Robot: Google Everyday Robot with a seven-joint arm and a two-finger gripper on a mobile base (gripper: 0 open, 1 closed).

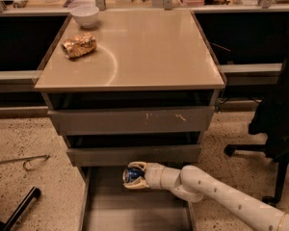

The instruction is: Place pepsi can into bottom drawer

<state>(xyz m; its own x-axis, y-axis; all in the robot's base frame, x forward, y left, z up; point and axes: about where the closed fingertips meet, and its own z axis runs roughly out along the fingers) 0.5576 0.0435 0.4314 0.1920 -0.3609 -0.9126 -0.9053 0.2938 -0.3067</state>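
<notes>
The pepsi can (132, 174), small and blue with a silver end, is held in my gripper (134, 175), whose pale fingers are shut around it. The white arm comes in from the lower right. The can hangs low over the back part of the open bottom drawer (135, 211), a wide grey tray pulled out toward the camera, just below the front of the middle drawer (133, 155). I cannot tell whether the can touches the drawer floor.
A gold-brown foil snack bag (79, 44) and a white bowl (85, 15) sit on the tan cabinet top (149, 52). The top drawer front (132, 121) is scuffed. A black office chair (277, 124) stands at the right. A metal hook (24, 161) and a dark bar (19, 210) lie on the floor at left.
</notes>
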